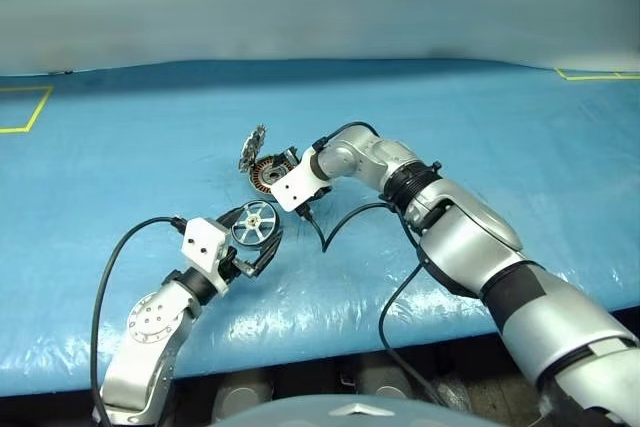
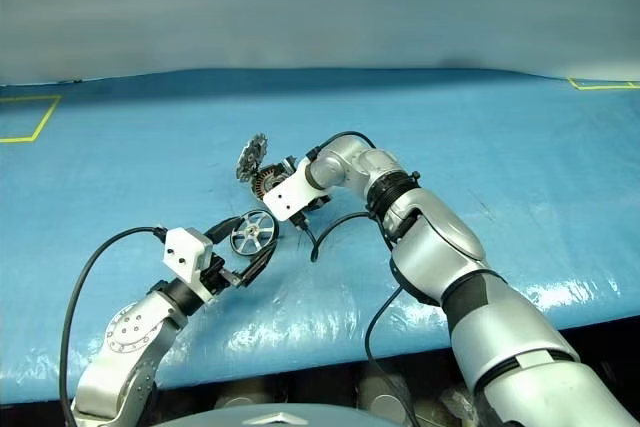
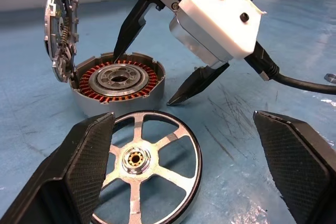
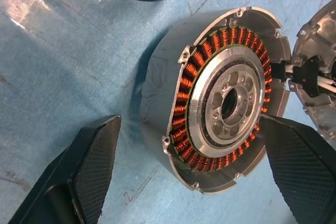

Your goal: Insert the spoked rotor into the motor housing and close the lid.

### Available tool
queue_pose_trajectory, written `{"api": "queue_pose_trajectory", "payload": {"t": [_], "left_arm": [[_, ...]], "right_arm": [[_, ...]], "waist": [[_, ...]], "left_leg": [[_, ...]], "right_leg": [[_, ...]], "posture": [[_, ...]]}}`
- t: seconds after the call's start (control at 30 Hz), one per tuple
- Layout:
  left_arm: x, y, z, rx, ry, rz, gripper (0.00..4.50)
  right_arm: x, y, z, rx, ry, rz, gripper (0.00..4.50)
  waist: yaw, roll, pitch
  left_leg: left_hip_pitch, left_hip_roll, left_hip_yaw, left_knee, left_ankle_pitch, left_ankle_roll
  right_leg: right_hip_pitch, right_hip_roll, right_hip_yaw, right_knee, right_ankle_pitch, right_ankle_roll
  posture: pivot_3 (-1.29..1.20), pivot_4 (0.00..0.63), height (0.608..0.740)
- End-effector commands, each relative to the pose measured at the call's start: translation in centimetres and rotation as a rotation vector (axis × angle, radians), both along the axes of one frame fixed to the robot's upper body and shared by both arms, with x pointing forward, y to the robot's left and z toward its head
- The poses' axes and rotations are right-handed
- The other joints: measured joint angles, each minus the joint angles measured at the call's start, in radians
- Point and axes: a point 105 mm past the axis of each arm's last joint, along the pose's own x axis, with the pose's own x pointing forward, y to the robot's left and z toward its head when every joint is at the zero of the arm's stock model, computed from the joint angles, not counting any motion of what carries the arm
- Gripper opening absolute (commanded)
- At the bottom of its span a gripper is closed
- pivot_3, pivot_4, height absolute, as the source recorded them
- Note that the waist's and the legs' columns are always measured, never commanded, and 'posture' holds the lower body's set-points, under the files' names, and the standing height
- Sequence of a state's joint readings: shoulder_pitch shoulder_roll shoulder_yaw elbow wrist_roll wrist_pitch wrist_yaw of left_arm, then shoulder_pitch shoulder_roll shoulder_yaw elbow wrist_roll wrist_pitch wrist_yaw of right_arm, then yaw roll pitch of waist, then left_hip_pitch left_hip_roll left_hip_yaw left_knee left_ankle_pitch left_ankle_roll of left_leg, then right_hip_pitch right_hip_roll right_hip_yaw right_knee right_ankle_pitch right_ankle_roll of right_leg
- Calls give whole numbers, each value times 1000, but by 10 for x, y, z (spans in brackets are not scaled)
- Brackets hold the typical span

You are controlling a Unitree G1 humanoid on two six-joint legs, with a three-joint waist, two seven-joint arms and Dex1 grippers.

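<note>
On the blue-covered worktop (image 1: 480, 127) the motor housing (image 3: 118, 85) sits with its lid (image 3: 62, 24) swung up on edge at its far rim. The right gripper (image 3: 157, 61) straddles the housing, fingers wide, gripping nothing. The spoked rotor (image 3: 144, 169) stands tilted just in front, between the left gripper's (image 1: 262, 237) wide-spread fingers.
</note>
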State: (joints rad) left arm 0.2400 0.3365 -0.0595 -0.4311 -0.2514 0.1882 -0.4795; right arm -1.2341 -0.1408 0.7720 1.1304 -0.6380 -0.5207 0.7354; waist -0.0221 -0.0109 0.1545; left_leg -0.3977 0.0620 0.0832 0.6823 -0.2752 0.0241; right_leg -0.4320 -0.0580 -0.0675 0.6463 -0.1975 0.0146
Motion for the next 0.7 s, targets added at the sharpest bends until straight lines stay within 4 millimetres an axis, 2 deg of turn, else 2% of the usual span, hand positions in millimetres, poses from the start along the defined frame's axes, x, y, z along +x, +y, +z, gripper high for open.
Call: {"api": "queue_pose_trajectory", "payload": {"t": [0.03,0.13,0.17,0.23,0.4,0.57,0.7], "left_arm": [[1,-5,4,3,-22,-27,4500],[3,-3,5,3,-26,-20,4500],[4,-3,6,-4,-30,-19,4500],[4,-4,7,-2,-38,-24,4500],[5,-4,9,0,-46,-18,4500],[5,-4,9,-3,-46,-15,4500],[5,-7,8,1,-45,-24,4500]], "right_arm": [[-8,4,-7,-27,21,43,4406],[-6,0,-11,-63,-4,42,4406],[-5,0,-12,-54,3,28,4229],[-5,-3,-17,-57,24,7,3761],[-6,-5,-23,-71,20,10,2219],[-7,-12,-25,-77,16,26,2219],[-16,-27,-23,-64,193,-30,2219]], "waist": [[-2,0,0],[-2,0,0],[-2,0,0],[-3,0,0],[-5,1,0],[-5,1,-1],[4,1,-1]], "left_leg": [[0,0,0,0,0,0],[0,0,0,0,0,0],[1,0,0,0,0,0],[1,0,0,0,0,0],[2,0,0,0,0,0],[2,0,0,0,0,-1],[2,0,-1,0,0,0]], "right_leg": [[0,0,0,0,0,0],[0,0,0,0,1,1],[0,0,0,1,1,1],[1,0,0,1,0,1],[1,0,0,1,0,-1],[1,0,0,1,0,-1],[2,0,0,1,0,-1]], "posture": [[0,150,740],[0,150,740],[0,150,740],[0,150,740],[0,150,740],[0,150,740],[0,150,740]]}}
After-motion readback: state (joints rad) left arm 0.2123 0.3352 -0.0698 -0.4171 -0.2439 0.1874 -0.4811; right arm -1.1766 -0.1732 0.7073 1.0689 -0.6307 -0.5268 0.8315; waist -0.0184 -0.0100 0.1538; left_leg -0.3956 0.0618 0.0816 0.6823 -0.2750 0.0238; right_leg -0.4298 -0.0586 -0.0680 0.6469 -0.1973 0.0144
